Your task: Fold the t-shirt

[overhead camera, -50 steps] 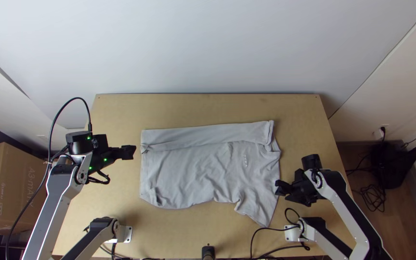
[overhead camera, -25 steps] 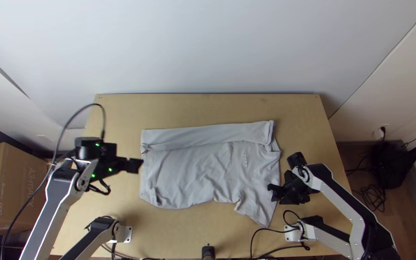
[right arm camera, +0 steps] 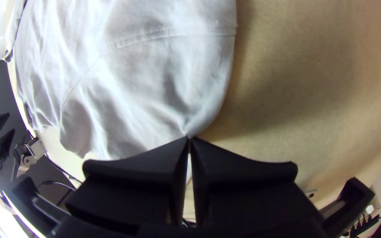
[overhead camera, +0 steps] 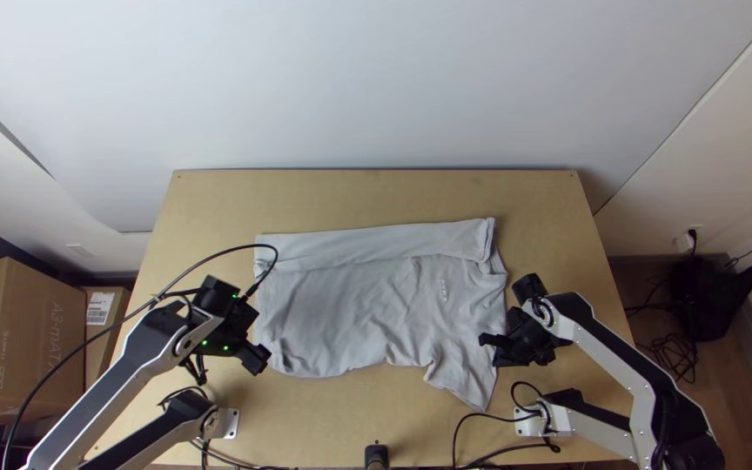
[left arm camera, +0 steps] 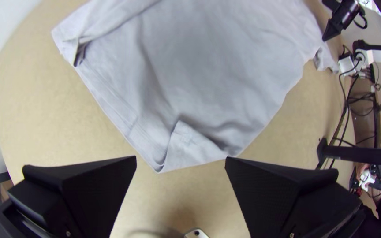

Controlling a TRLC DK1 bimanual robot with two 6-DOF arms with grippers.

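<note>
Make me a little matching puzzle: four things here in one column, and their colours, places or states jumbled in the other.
1. Left gripper
2. Right gripper
3. T-shirt
4. Cardboard box

A. Pale grey, partly folded
B. Off the table, at the top view's left
C. Fingers closed on cloth
D. Fingers wide apart

Pairs: 1-D; 2-C; 3-A; 4-B

The table (overhead camera: 541,196) is light wood; a grey t-shirt (overhead camera: 341,313) lies on it, partly folded.

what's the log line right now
shirt: far side folded over | left gripper: open, near shirt | right gripper: shut on shirt
</note>
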